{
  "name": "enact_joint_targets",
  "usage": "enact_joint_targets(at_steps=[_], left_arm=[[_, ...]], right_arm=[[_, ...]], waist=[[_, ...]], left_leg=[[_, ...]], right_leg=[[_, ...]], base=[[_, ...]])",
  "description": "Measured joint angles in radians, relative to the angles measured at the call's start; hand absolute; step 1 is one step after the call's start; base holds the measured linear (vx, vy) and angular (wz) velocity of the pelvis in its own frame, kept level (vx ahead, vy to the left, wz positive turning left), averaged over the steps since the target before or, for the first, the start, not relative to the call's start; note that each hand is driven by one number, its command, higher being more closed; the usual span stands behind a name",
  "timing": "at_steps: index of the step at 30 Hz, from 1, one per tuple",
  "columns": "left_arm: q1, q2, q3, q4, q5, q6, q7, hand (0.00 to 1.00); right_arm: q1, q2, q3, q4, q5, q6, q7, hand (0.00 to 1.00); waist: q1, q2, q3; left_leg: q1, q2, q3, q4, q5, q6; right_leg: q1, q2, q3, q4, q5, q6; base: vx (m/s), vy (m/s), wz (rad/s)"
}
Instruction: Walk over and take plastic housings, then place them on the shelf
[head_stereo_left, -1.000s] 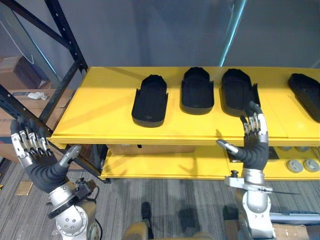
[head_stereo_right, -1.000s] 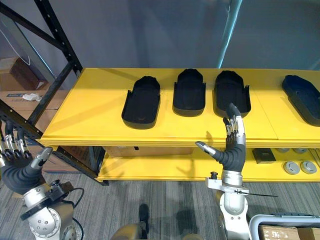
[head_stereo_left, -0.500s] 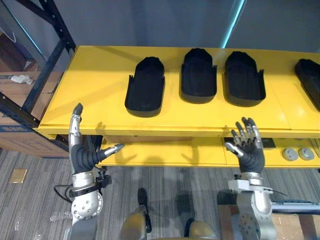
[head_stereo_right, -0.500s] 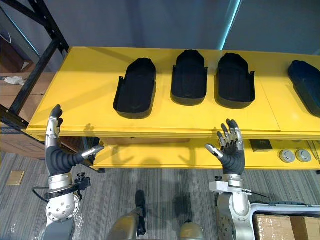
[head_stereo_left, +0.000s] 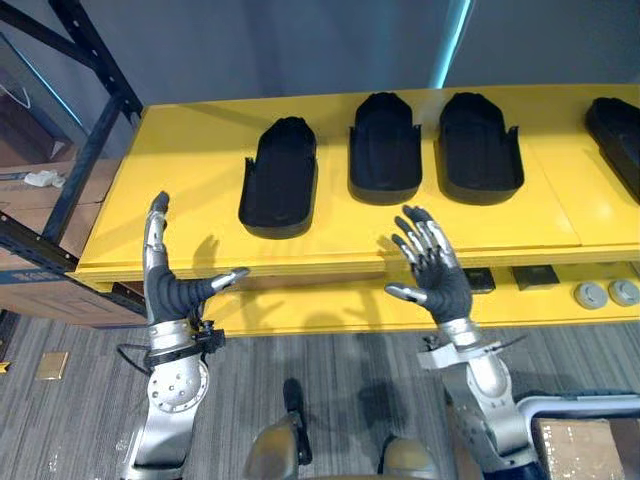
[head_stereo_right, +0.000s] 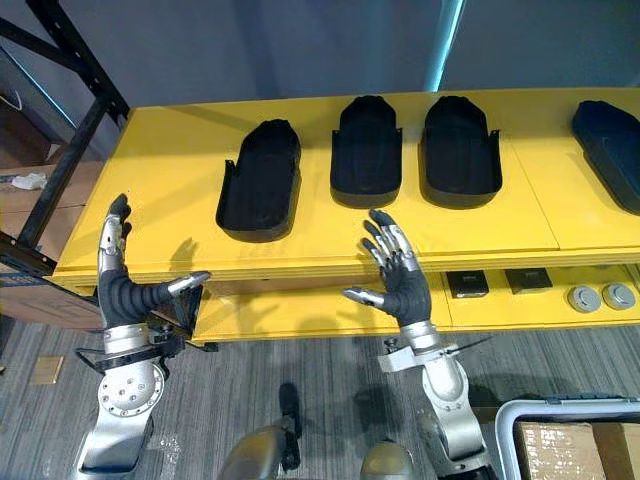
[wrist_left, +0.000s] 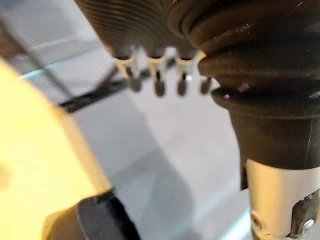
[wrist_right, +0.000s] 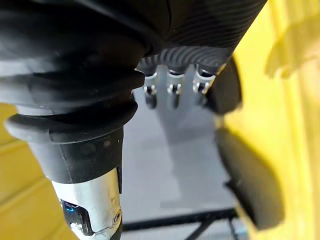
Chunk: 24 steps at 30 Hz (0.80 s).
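Observation:
Three black plastic housings lie side by side on the yellow shelf top (head_stereo_left: 190, 170): a left one (head_stereo_left: 279, 176), a middle one (head_stereo_left: 385, 147) and a right one (head_stereo_left: 479, 146). A further housing (head_stereo_left: 618, 122) sits at the far right edge. My left hand (head_stereo_left: 172, 289) is raised at the shelf's front left edge, fingers straight, thumb out, holding nothing. My right hand (head_stereo_left: 432, 268) hovers open over the front edge, just below the middle housing, fingers spread. In the right wrist view a housing (wrist_right: 250, 182) lies past my straight fingers (wrist_right: 172, 92).
A lower yellow shelf (head_stereo_left: 330, 305) carries small black blocks (head_stereo_left: 528, 277) and grey round parts (head_stereo_left: 605, 293) at the right. A black rack upright (head_stereo_left: 95, 110) slants at the left, with cardboard boxes (head_stereo_left: 25, 190) behind it. Another cardboard box (head_stereo_right: 575, 450) sits at lower right.
The camera has shifted. My right hand has come down and moved left, to over the shelf edge near the middle housing. My left hand stays raised by the left edge.

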Motion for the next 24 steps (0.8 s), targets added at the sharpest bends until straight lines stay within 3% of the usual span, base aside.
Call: enact_joint_targets(at_steps=[2, 3, 6, 10, 12, 16, 24], left_arm=[[0.023, -0.047, 0.011, 0.014, -0.093, 0.0, 0.009, 0.0], [0.046, -0.076, 0.012, 0.031, -0.151, 0.0, 0.003, 0.0], [0.107, -0.111, 0.027, 0.11, -0.186, -0.001, -0.016, 0.0], [0.177, -0.124, 0.067, 0.375, -0.237, -0.014, -0.077, 0.0], [0.189, -0.126, 0.066, 0.48, -0.237, -0.022, -0.1, 0.0], [0.229, -0.136, -0.002, 0.665, -0.219, -0.088, -0.143, 0.0], [0.236, -0.134, -0.057, 0.845, -0.221, -0.159, -0.2, 0.0]], right_arm=[[-0.046, 0.003, 0.032, 0.037, -0.023, -0.011, -0.024, 0.0], [-0.078, 0.007, 0.033, 0.076, -0.039, -0.015, -0.045, 0.0], [-0.175, 0.021, 0.031, 0.175, -0.091, -0.017, -0.103, 0.0], [-0.286, 0.032, 0.05, 0.245, -0.148, -0.014, -0.173, 0.0], [-0.318, 0.044, 0.054, 0.297, -0.172, -0.009, -0.228, 0.0], [-0.396, 0.105, 0.006, 0.449, -0.275, -0.006, -0.416, 0.0], [-0.608, 0.102, -0.126, 0.593, -0.371, 0.013, -0.593, 0.0]], waist=[[0.01, 0.005, -0.004], [0.032, 0.01, -0.016], [0.055, 0.014, -0.026], [0.099, 0.011, -0.04], [0.116, 0.008, -0.042], [0.144, 0.005, -0.043], [0.174, 0.006, -0.043]], left_leg=[[0.002, -0.004, -0.023, -0.012, 0.01, -0.004], [-0.003, -0.006, -0.04, -0.017, 0.016, -0.005], [-0.006, -0.014, -0.078, -0.025, 0.026, -0.004], [-0.039, -0.018, -0.113, -0.025, 0.035, -0.003], [-0.041, -0.02, -0.118, -0.025, 0.036, -0.002], [-0.044, -0.021, -0.124, -0.025, 0.036, -0.002], [-0.049, -0.015, -0.133, -0.025, 0.038, 0.0]], right_leg=[[0.011, 0.002, -0.028, -0.001, -0.004, 0.0], [0.011, 0.005, -0.037, -0.003, -0.005, -0.001], [0.04, 0.011, -0.09, -0.021, -0.006, -0.002], [0.045, 0.023, -0.144, -0.036, -0.005, -0.002], [0.045, 0.023, -0.144, -0.037, -0.005, -0.002], [0.047, 0.023, -0.136, -0.045, -0.009, -0.007], [0.044, 0.036, -0.145, -0.039, -0.013, -0.012]], base=[[0.01, -0.019, 0.36], [0.01, -0.037, 0.38], [0.02, -0.033, 0.43], [0.01, -0.03, 0.38], [0.01, -0.014, 0.14], [0.0, -0.007, 0.06], [-0.02, -0.017, 0.03]])
